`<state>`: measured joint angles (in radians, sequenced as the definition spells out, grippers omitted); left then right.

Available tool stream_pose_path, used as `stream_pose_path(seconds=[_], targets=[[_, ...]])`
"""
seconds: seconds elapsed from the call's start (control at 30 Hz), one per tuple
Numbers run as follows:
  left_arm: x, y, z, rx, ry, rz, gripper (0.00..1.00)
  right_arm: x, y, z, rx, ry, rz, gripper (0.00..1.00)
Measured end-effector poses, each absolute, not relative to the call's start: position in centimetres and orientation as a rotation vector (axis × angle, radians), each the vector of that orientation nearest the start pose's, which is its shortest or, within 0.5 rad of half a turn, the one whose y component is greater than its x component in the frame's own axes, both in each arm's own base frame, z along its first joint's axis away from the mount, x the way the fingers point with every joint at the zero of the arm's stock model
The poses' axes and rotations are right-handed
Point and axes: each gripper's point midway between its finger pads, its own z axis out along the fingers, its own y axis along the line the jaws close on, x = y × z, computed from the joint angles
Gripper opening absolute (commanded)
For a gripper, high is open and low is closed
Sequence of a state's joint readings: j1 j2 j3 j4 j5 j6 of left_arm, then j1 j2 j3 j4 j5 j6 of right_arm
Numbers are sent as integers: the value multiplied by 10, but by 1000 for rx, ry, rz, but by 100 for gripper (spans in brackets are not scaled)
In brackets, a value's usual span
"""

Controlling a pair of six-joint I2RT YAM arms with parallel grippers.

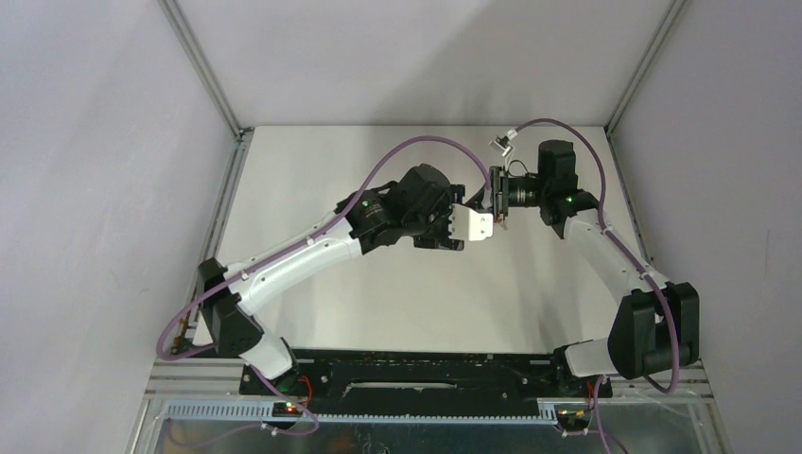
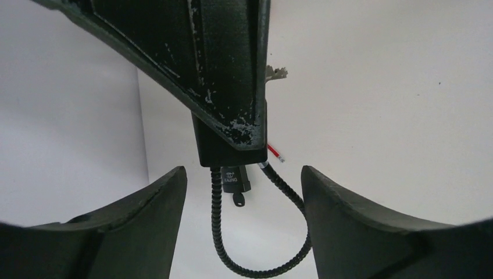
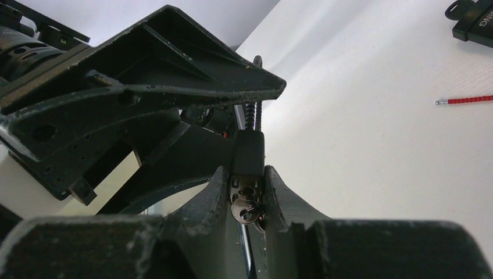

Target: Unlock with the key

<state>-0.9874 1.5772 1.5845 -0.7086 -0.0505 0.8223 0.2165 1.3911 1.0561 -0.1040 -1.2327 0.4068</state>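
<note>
My right gripper (image 3: 247, 174) is shut on the black lock body (image 3: 249, 152), holding it above the table. A silver key (image 3: 243, 208) sits in the lock's keyhole between the right fingers, with a second key hanging behind it. The lock's black spiral cable (image 2: 256, 258) hangs in a loop below the body (image 2: 229, 152). My left gripper (image 2: 243, 172) is open with the cable loop between its fingers, and looks down on the lock from just beside it. In the top view, the left gripper (image 1: 476, 225) and right gripper (image 1: 498, 202) nearly meet at mid-table.
A black lettered piece (image 3: 474, 20) lies on the white table (image 3: 378, 163), with a thin red cable end (image 3: 468, 100) near it. Both also appear under the left gripper, the piece (image 2: 232, 179) and the red end (image 2: 276, 153). Grey walls enclose the table.
</note>
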Motion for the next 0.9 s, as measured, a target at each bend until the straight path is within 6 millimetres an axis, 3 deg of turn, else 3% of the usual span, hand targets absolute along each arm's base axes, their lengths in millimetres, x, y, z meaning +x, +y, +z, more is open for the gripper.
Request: stream_pose_path(seconds=[0.1, 0.2, 0.27, 0.4, 0.47, 0.57, 0.67, 0.9], targets=[[274, -342, 257, 1769, 1428, -21, 75, 269, 234, 265, -655, 1932, 1616, 0], [276, -341, 258, 1767, 1431, -11, 66, 269, 234, 265, -655, 1932, 1616, 0], [277, -340, 258, 1761, 1433, 0, 50, 269, 234, 265, -654, 1932, 1614, 0], [280, -339, 257, 1762, 1434, 17, 5, 271, 233, 265, -651, 1929, 1610, 0], [282, -340, 258, 1764, 1420, 30, 0, 270, 233, 263, -652, 1932, 1609, 0], [282, -340, 258, 1775, 1412, 33, 2, 271, 233, 263, -661, 1926, 1601, 0], [279, -338, 258, 1815, 1396, 21, 12, 270, 233, 262, -670, 1925, 1602, 0], [273, -333, 252, 1903, 1360, -16, 60, 267, 233, 259, -672, 1939, 1604, 0]])
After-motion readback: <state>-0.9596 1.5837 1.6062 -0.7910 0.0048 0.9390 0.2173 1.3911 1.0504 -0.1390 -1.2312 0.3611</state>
